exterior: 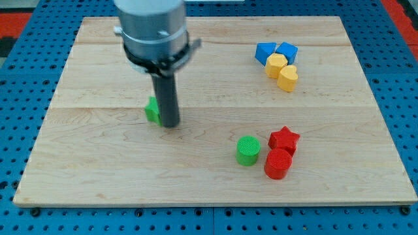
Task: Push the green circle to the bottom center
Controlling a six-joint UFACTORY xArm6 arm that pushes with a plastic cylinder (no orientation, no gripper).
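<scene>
The green circle point(248, 150) lies on the wooden board point(91, 163), right of centre and low in the view. A red star point(284, 138) and a red circle point(278, 163) sit just to its right, close together. My tip point(170, 124) is far to the left of the green circle, near the middle of the board. It stands against the right side of another green block point(153, 111), whose shape is partly hidden by the rod.
At the view's top right sits a tight cluster: two blue blocks point(266, 52) point(287, 50) and two yellow blocks point(276, 64) point(287, 78). The board is ringed by a blue pegboard surface point(19, 98).
</scene>
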